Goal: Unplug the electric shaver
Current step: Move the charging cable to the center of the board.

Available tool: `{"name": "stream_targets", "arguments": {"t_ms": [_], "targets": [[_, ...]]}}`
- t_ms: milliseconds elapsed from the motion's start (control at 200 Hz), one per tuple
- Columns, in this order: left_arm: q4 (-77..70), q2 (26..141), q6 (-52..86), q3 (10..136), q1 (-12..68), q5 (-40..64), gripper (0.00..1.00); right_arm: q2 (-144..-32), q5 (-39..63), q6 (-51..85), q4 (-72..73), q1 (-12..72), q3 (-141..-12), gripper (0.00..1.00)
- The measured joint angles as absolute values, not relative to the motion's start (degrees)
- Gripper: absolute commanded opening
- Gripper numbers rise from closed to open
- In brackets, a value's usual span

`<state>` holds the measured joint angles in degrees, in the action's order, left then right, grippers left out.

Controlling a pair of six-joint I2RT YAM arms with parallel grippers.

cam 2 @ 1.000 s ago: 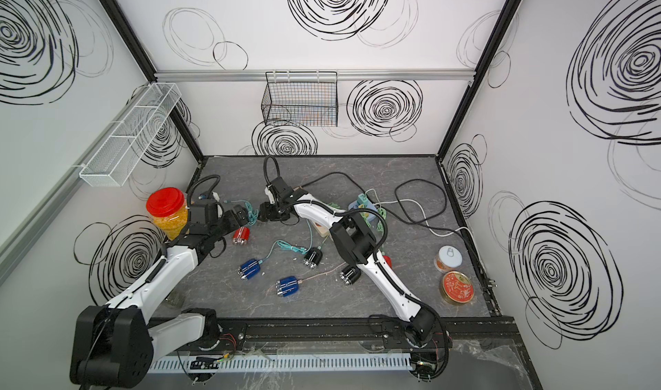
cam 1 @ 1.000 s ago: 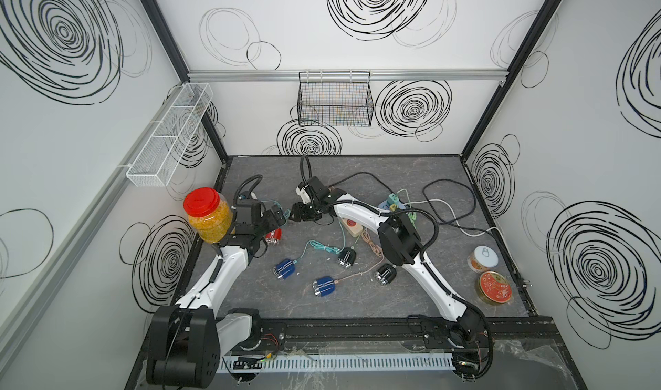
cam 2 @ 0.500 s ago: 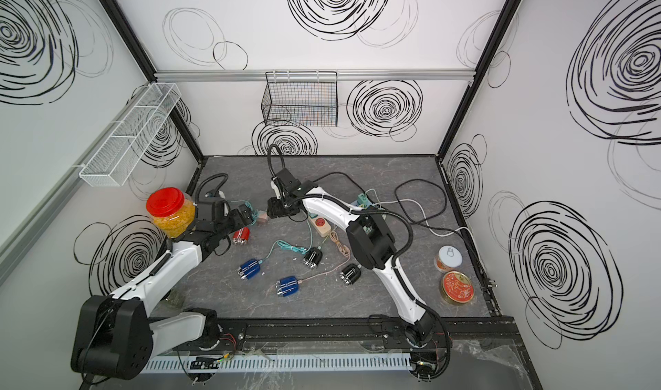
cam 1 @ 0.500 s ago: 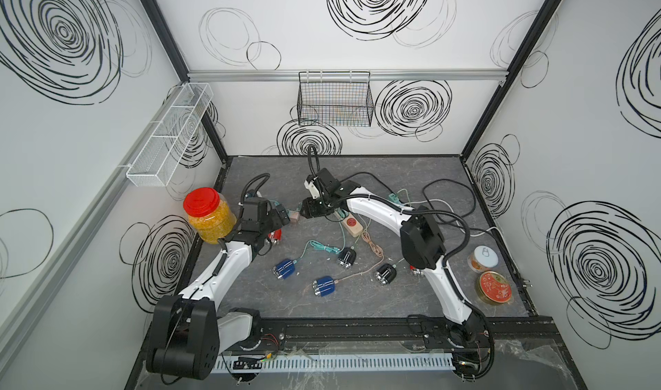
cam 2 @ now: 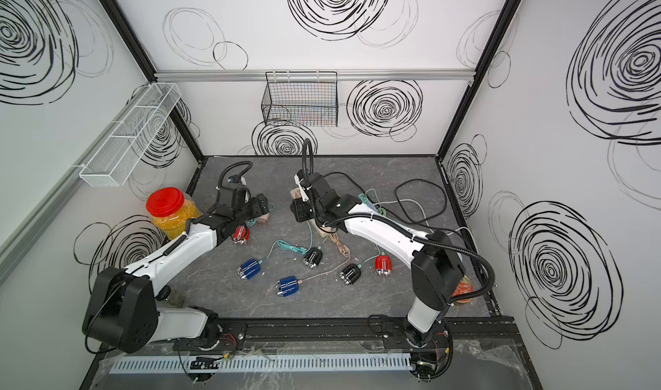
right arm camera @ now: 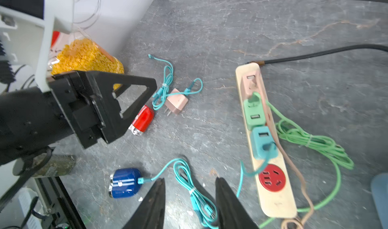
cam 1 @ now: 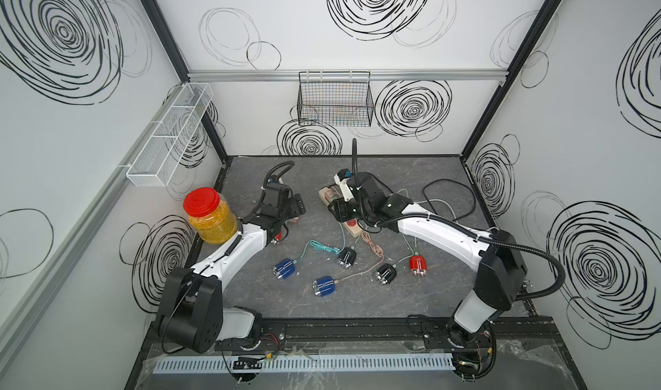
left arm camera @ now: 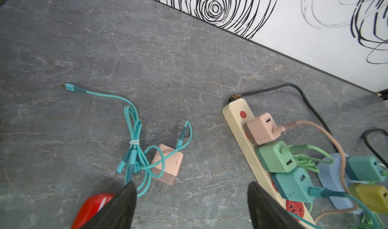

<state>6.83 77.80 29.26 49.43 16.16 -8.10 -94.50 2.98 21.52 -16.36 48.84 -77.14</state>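
Grey stone-look table (cam 1: 393, 170) is carrying a cream power strip (right arm camera: 277, 198), its plugged chargers (right arm camera: 263, 141) trailing cords toward shavers (cam 1: 346, 257) lying nearer the front. The right end effector (right arm camera: 190, 179), partly open and empty, is hovering just beside the strip and pointing along its length. It is sitting closer than the left end effector (left arm camera: 191, 184), which is gaping wide and holding nothing.

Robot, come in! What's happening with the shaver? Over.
Status: left gripper open, empty; right gripper same. Loose pink charger lies beside red shaver, teal cable looped over it. On power strip, three chargers plugged in.
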Motion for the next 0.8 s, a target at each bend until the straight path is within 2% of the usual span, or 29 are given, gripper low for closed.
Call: {"name": "stream_targets", "arguments": {"t_ms": [50, 135, 265, 420, 801], "targets": [[7.20, 77.38, 29.23, 49.10, 17.58, -9.17, 0.70, -92.79, 3.49, 21.39, -15.42, 48.84, -74.59, 0.42], [7.70, 75.00, 29.47, 46.96, 20.14, -11.00, 0.70, -90.52, 5.67, 22.00, -14.00, 48.97, -70.67, 0.41], [9.23, 67.64, 30.68, 40.62, 23.46, -14.22, 0.78, -89.45, 9.67, 25.61, -11.03, 50.22, -66.32, 0.40], [11.60, 56.64, 34.83, 32.32, 25.17, -16.27, 0.89, -90.65, 15.16, 32.56, -5.56, 53.52, -61.65, 0.45], [20.18, 41.04, 49.12, 21.82, 33.47, -21.63, 0.88, -98.10, 21.93, 46.52, 6.13, 57.32, -57.98, 0.43]]}}
